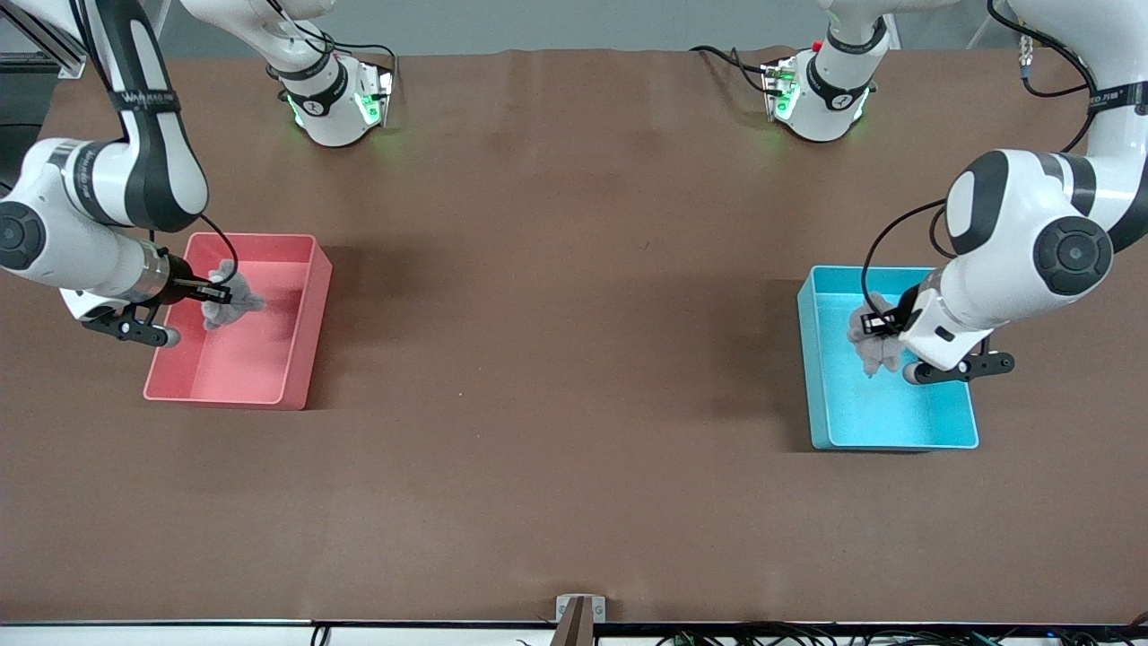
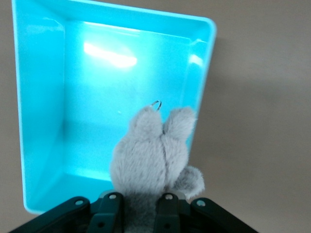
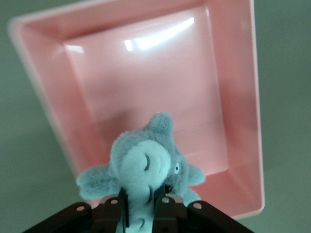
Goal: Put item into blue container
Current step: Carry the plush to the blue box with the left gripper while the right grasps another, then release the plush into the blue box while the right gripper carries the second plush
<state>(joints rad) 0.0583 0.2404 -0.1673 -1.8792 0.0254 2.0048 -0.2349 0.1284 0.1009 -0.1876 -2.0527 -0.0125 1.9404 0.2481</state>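
Blue container [image 1: 888,440] sits on the brown table [image 1: 574,359] toward the left arm's end, roughly level w/ the pink bin [image 1: 300,359] at the right arm's end; the two bins are well apart. Container's floor shows bare cyan w/ a light glare in the left wrist view [image 2: 97,53].

Left gripper [image 1: 883,330] is up over the container, over the part farthest from the front camera, claw clamped on a grey plush toy [image 1: 874,345]. In the left wrist view the toy [image 2: 153,155] hangs from between the black fingers [image 2: 167,206], two rounded ears pointing away from the wrist, a small metal ring [image 2: 156,104] at the tip, a fluffy knob at one side. Toy is above the container's floor, not lying on it as far as can be told.

Right gripper [image 1: 213,289] is over the pink bin [image 3: 48,126], claw closed on a second plush, an elephant-like toy [image 1: 231,303]. Right wrist view: it [image 3: 146,165] looks pale blue-grey, face w/ a closed eye, flappy ears out to both sides, pinched between the fingers [image 3: 163,208].
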